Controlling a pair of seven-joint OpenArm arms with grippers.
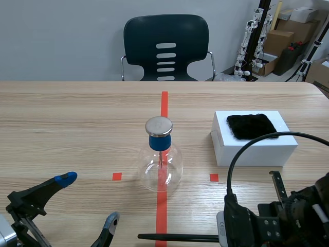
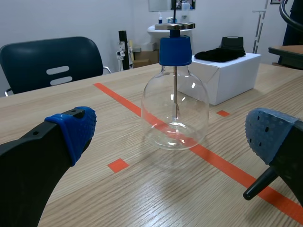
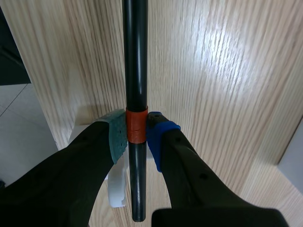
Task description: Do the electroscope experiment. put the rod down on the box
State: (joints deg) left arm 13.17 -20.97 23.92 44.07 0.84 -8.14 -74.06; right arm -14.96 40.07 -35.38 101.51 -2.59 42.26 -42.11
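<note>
One rod (image 3: 135, 56), clamped in your right claw (image 3: 137, 137) at the desk's (image 1: 77, 113) near edge, must go onto the box (image 1: 257, 149); left claw (image 1: 89, 199) gapes.

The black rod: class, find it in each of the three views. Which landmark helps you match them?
Scene view: the rod runs level, low, in front of the flask.
Left wrist view: only its tip, beside the left gripper, nearer than the flask.
Right wrist view: clamped in the right gripper at its red band.
Landmark: the flask, absent from the right wrist view.
</note>
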